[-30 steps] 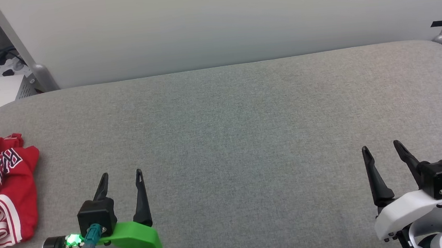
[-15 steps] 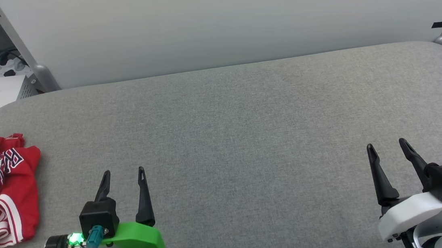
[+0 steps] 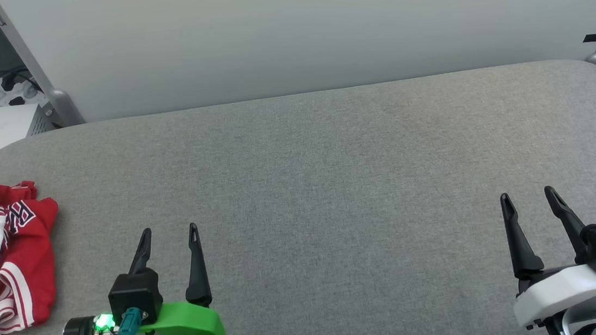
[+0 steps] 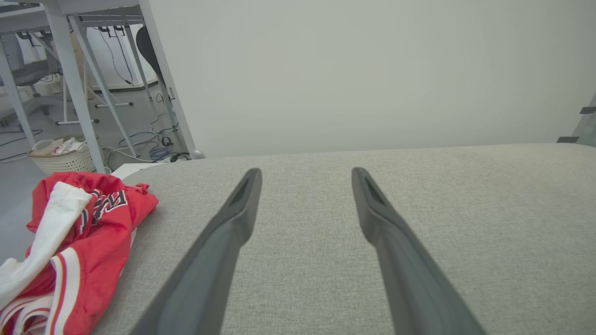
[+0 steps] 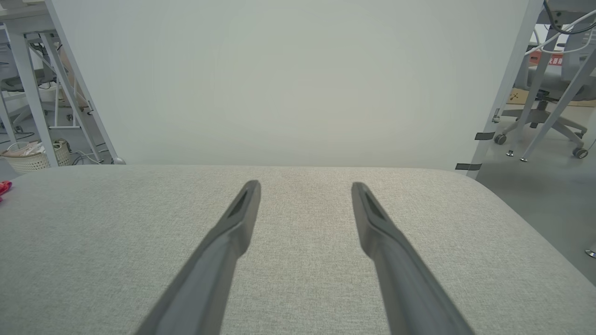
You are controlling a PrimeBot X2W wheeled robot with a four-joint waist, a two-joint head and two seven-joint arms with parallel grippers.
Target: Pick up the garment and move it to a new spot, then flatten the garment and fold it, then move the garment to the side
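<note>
Still crumpled at left edge of table (image 3: 332,186): garment (image 3: 8,255). Left gripper (image 3: 168,230), right gripper (image 3: 526,193): spread, empty, as before. Camera shifted slightly.

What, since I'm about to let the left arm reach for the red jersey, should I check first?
1. Left gripper open and empty: ok.
2. Right gripper open and empty: ok.
3. Grey padded table free of obstacles between the left gripper and the crumpled red jersey: ok.
4. Whole jersey inside the head view: not ok, it is cut off at the left border.
5. Jersey fully supported by the table, not hanging over its left edge: cannot tell.
</note>
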